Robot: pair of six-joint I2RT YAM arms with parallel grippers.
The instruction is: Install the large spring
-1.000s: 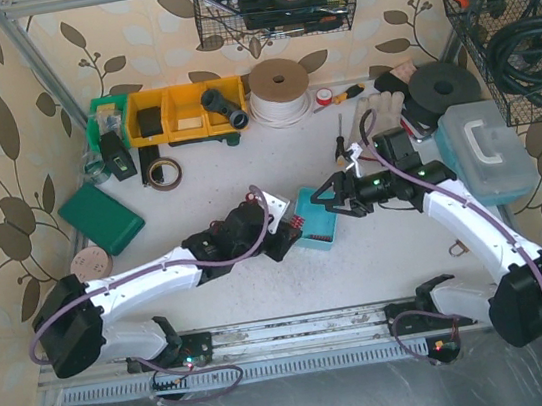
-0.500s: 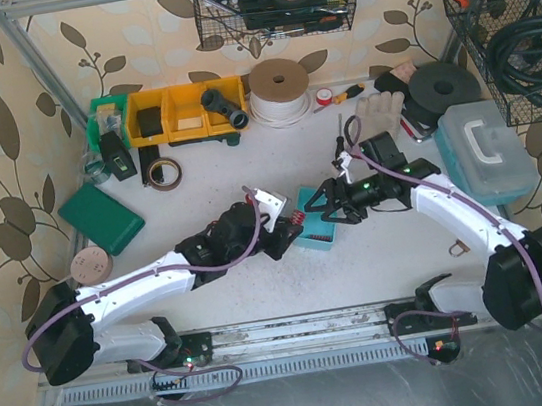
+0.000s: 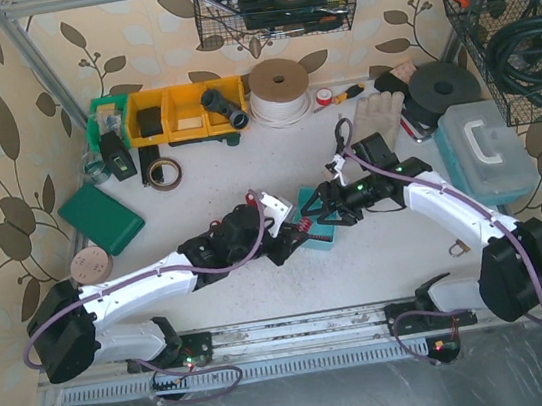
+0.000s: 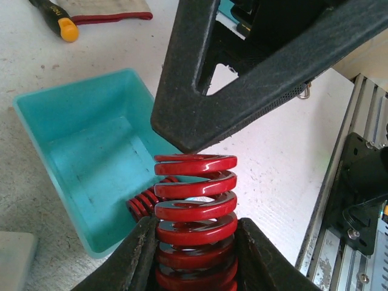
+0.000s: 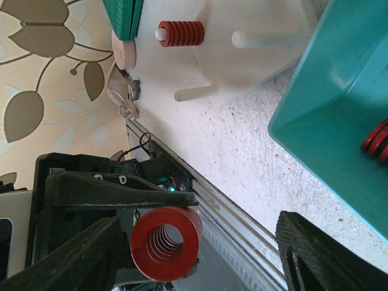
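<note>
From above, the speckled white surface (image 3: 198,188) had open room at centre. Clutter lined its far edge and a metal rail (image 3: 298,325) its near one. The left tool (image 3: 291,236) and right tool (image 3: 320,212) were close together over the teal plastic tray (image 3: 319,239), just right of the white pegged block (image 3: 273,203).

In the left wrist view, the left tool was clamped on the large red coil spring (image 4: 195,209), upright at the tray's right edge. The right tool's black finger (image 4: 242,79) reached the top coil; contact could not be told. A smaller red spring (image 4: 144,203) lay in the tray.

In the right wrist view, the right tool's fingers (image 5: 327,254) stood apart, gripping nothing, with the large spring end-on between them at lower left. One peg of the block carried a short red spring (image 5: 179,33).
</note>
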